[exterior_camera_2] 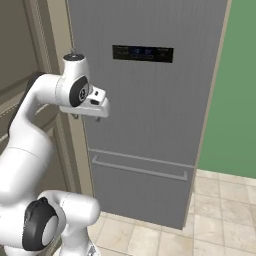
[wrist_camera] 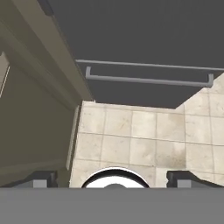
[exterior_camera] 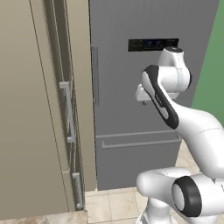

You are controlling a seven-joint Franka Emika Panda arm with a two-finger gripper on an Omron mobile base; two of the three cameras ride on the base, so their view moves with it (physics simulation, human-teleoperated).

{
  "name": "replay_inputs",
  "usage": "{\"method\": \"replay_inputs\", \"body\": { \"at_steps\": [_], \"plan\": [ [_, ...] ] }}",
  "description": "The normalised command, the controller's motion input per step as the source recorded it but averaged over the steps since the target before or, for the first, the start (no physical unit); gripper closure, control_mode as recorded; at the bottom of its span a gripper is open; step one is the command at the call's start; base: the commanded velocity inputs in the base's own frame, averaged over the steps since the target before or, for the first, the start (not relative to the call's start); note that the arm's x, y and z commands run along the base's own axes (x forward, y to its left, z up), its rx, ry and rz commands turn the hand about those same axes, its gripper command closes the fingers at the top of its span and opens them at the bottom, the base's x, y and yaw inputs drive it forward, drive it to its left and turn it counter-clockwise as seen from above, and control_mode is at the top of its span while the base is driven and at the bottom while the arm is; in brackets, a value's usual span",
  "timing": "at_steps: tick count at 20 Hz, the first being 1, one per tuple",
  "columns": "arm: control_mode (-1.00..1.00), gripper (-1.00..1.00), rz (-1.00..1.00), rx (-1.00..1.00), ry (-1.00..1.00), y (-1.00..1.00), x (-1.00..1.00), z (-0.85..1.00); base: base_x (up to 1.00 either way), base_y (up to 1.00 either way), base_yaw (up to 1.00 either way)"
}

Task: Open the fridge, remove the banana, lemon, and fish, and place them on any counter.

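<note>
Fingers spread wide and holding nothing, the gripper (wrist_camera: pixel 112 178) hangs before the closed grey fridge (exterior_camera: pixel 131 144), whose drawer handle (wrist_camera: pixel 146 78) sits at 12 o'clock in the hand view.

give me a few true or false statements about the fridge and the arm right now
1. The fridge door is shut. True.
2. The gripper holds the banana. False: its fingers stand wide apart with nothing between them.
3. A dark display panel sits high on the fridge front. True.
4. The lower drawer's horizontal bar handle is pulled out. False: the drawer is closed, flush with the front.
5. The gripper is clamped on the vertical bar handle. False: it hangs in front of the door, apart from that handle, pointing down at the tiled floor.
</note>
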Motion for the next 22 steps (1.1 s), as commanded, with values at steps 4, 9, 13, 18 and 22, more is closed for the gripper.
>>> {"method": "replay_inputs", "body": {
  "at_steps": [4, 9, 13, 18, 22],
  "plan": [
    [-1.0, -1.0, 0.27, 0.0, -0.41, 0.61, 0.0, -0.1, 0.0, 0.0, 0.0],
    [-1.0, -1.0, 0.18, 0.0, -0.46, 0.69, 0.08, 0.0, 0.0, 0.0, 0.0],
    [-1.0, -1.0, 0.04, 0.0, -0.06, 0.72, 0.54, 0.03, 0.0, 0.0, 0.0],
    [-1.0, -1.0, 0.0, 0.0, 0.12, 0.82, 0.7, 0.02, 0.0, 0.0, 0.0],
    [-1.0, -1.0, -0.01, 0.0, 0.13, 0.5, 0.44, 0.11, 0.0, 0.0, 0.0]
  ]
}}
